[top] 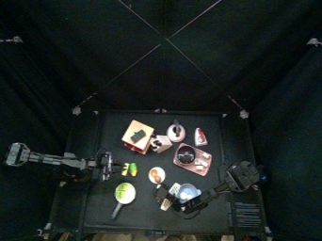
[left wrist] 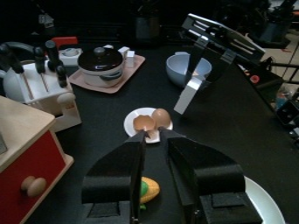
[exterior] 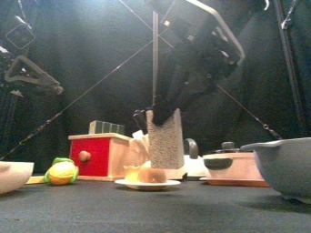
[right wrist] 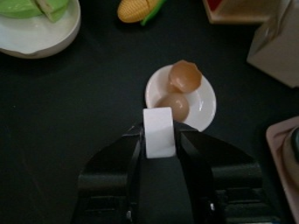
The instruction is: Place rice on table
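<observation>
Two eggs (right wrist: pixel 179 90), one saucer (right wrist: pixel 205 109), one red drawer box (exterior: pixel 100 155), one corn cob (right wrist: pixel 140 10).

Small plate (exterior: pixel 148 185) centre front, drawer box behind-left, corn (exterior: pixel 61 171) left, bowl (exterior: pixel 283 164) right.

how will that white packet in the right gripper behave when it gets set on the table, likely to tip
The white packet looks tall and narrow, hanging upright in the right gripper, so stood on end it would probably tip. It appears to hold its flat shape, so it seems fairly stiff. The small plate lies just behind; lowering too far back might catch its rim.
</observation>
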`<state>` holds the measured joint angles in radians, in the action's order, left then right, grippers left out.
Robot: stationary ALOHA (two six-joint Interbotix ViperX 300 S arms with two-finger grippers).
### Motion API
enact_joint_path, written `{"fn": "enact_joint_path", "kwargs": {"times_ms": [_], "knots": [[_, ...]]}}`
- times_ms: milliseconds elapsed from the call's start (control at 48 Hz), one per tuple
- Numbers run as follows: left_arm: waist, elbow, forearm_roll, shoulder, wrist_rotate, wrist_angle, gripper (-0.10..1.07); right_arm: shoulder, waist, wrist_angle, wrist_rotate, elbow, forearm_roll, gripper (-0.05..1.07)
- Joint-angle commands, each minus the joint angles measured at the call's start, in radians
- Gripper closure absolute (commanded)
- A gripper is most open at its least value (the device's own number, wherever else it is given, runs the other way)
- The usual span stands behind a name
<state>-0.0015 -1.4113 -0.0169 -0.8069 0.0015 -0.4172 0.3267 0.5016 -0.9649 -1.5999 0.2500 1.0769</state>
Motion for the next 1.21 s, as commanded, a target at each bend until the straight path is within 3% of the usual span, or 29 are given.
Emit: {"fn": "enact_joint_path", "kwargs": {"times_ms": [0, 250, 417, 646, 792, 938, 1188], "knots": [[0.003, 0.011, -0.002, 0.002, 0.0, -0.003, 0.34, 0.026, 0.021, -0.029, 0.086, -0.067, 0.011, 0.35], [0.003, 0.012, -0.005, 0.002, 0.0, -0.003, 0.34, 0.172, 0.072, -0.261, 0.382, -0.249, -0.054, 0.28], [0.006, 0.011, -0.009, 0.002, 0.002, -0.003, 0.34, 0.209, 0.078, -0.258, 0.434, -0.336, -0.121, 0.15], [0.008, 0.009, -0.009, 0.002, 0.002, -0.003, 0.34, 0.218, 0.095, -0.242, 0.422, -0.354, -0.16, 0.01], [0.008, 0.009, -0.009, 0.002, 0.0, -0.003, 0.34, 0.198, 0.097, -0.252, 0.402, -0.353, -0.16, 0.01], [0.008, 0.009, -0.02, 0.002, -0.005, -0.003, 0.34, 0.155, 0.084, -0.253, 0.301, -0.324, -0.149, 0.01], [0.005, 0.015, -0.153, 0.002, -0.005, 0.054, 0.34, 0.006, 0.058, -0.249, 0.069, -0.11, 0.002, 0.02]]}}
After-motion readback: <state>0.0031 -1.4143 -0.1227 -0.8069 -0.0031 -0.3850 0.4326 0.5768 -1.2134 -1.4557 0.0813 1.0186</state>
